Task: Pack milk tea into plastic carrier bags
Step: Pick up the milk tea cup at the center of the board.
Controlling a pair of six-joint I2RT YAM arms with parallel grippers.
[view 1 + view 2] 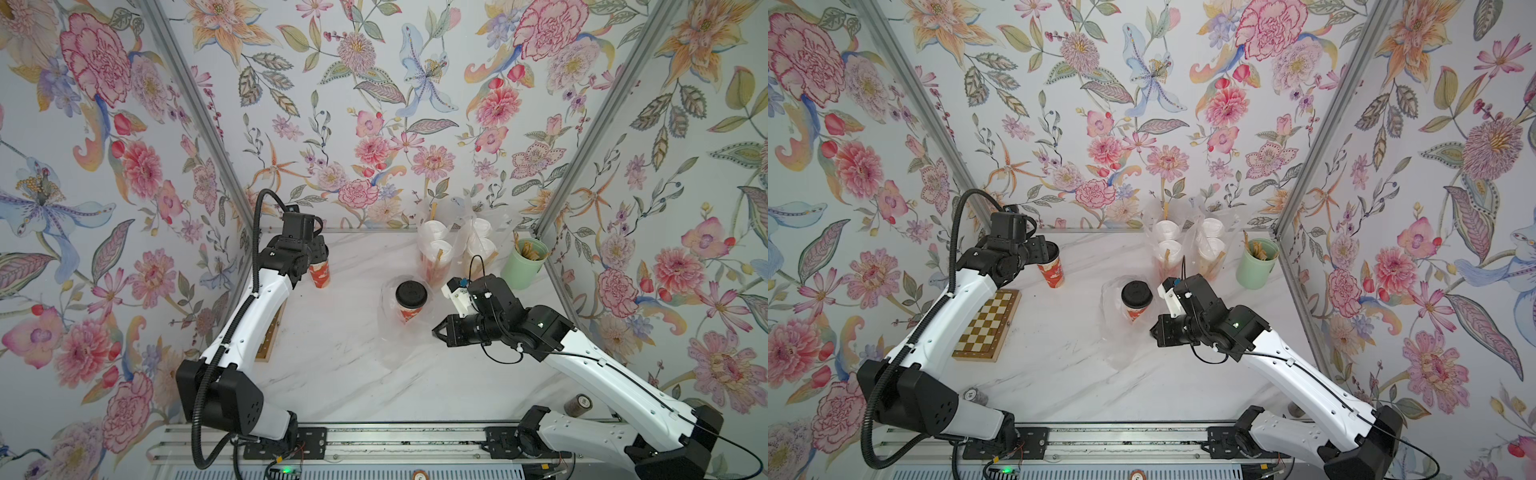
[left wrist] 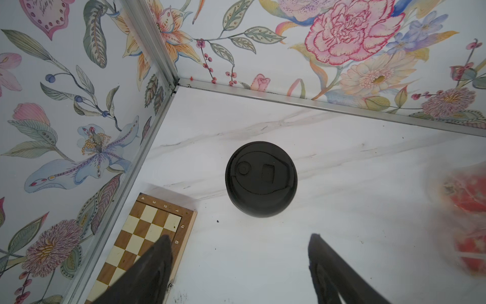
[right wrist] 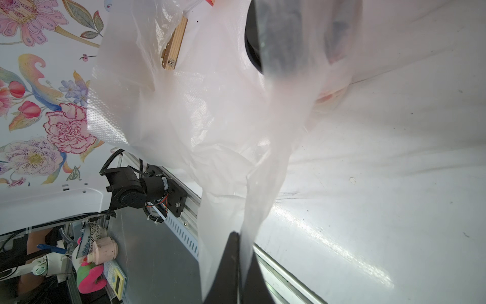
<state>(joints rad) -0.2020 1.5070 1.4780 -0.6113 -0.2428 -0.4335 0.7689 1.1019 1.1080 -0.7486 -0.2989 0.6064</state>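
The left gripper (image 2: 239,236) hangs with its fingers spread wide over a black-lidded red cup (image 2: 261,179), which stands at the far left of the marble table (image 1: 353,374) beside a chessboard (image 1: 988,324). The right gripper (image 3: 238,237) is pressed together on a fold of a clear plastic bag (image 3: 210,118) in the middle of the table. A second black-lidded cup (image 1: 410,301) stands upright inside that bag. At the far right, a packed bag (image 1: 432,266) and a second packed bag (image 1: 469,237) each hold two white-lidded cups, near a green cup of sticks (image 1: 523,264).
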